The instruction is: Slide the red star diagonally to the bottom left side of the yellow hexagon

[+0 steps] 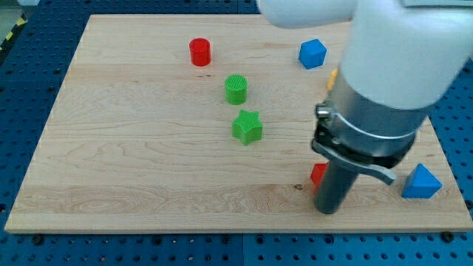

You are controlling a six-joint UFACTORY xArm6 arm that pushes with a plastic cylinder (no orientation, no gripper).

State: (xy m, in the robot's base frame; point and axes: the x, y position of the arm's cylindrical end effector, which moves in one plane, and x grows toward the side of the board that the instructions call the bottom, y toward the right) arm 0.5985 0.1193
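Observation:
A red block [318, 174], probably the red star, shows only as a small piece at the view's lower right, mostly hidden behind my rod. A sliver of yellow [332, 75], probably the yellow hexagon, peeks out at the left edge of the arm's body at the view's upper right. My tip [326, 210] rests on the board just below and right of the red piece, touching or nearly touching it.
A red cylinder [199, 52] stands at the top centre-left. A green cylinder [236, 89] and a green star [247, 126] sit mid-board. A blue cube [312, 53] is at the top right, a blue triangular block [421, 182] near the board's right edge [443, 148].

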